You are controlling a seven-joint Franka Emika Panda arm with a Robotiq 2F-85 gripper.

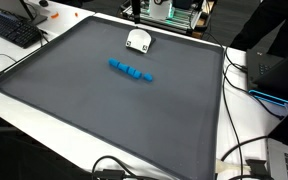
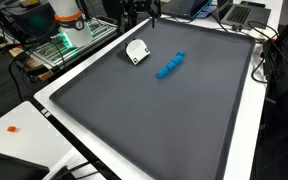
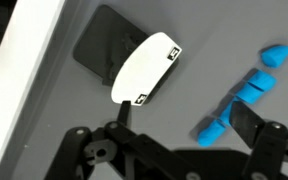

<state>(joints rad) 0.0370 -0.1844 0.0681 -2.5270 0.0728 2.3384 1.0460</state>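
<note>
Hanging above the far edge of the mat (image 1: pixel 84 110), the claw (image 3: pixel 182 115) stood with its jaws spread wide and held nothing. In the wrist view the white plastic piece (image 3: pixel 144 68) lay on the mat just ahead of the claw, nearer the finger on the picture's left and apart from both fingers, with its black base beside it. Both exterior views showed the white plastic piece (image 1: pixel 137 40) (image 2: pixel 137 50) close below the claw (image 1: pixel 132 10) (image 2: pixel 139 12), near the mat's edge. Only bare mat showed between the 2. A blue string of blocks (image 3: pixel 246 90) lay near the other finger, apart from the white plastic piece, and further onto the mat in an exterior view (image 1: pixel 130 71). The mat rested on a white table (image 1: pixel 44 130), with a keyboard (image 1: pixel 9 28) and cables (image 1: pixel 254 80) well off to the sides.
</note>
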